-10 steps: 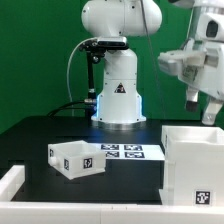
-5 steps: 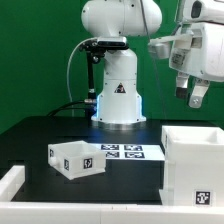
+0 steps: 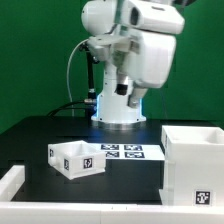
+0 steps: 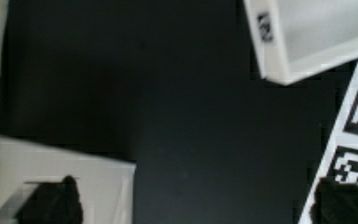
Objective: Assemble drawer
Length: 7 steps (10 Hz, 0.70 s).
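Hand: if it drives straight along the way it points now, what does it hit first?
Probably the bare black table. The hand hangs high and points down, and the middle of the wrist view shows nothing but table. Depth is unclear.

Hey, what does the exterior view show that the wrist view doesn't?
Only the exterior view: the white robot arm, green backdrop, and the small white open-top drawer and large tall white box clearly recognisable. Only the wrist view: a close look down, with white parts cropped at the edges that I cannot identify. Both: the black table and, apparently, tags of the thin white marker board.
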### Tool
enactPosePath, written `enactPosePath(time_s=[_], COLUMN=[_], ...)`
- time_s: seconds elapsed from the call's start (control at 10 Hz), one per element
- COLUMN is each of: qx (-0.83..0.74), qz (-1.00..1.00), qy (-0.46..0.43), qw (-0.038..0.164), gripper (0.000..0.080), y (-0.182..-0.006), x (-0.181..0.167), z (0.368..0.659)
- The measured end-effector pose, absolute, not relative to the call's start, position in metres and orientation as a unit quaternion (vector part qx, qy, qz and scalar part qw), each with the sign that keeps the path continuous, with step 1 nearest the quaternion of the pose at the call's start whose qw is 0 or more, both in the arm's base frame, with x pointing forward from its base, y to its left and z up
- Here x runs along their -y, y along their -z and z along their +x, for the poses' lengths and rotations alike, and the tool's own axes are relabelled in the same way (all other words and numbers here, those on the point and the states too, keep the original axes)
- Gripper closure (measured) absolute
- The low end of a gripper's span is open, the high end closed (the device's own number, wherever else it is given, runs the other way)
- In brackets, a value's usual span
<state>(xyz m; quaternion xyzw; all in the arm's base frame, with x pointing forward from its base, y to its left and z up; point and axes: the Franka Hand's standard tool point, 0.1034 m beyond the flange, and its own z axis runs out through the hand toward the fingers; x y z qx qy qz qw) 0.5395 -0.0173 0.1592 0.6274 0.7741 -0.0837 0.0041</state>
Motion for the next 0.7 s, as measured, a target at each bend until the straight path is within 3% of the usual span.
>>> enactPosePath(time_s=[0.4,0.7], qx=[-0.776,-0.801], qz=[0.625,0.585], qy=[0.086,0.118], qw=[0.000,-0.055], gripper=[0.0151,0.0151], y=[-0.158,-0.133], x=[0.019,0.069], z=[0.538,0.496])
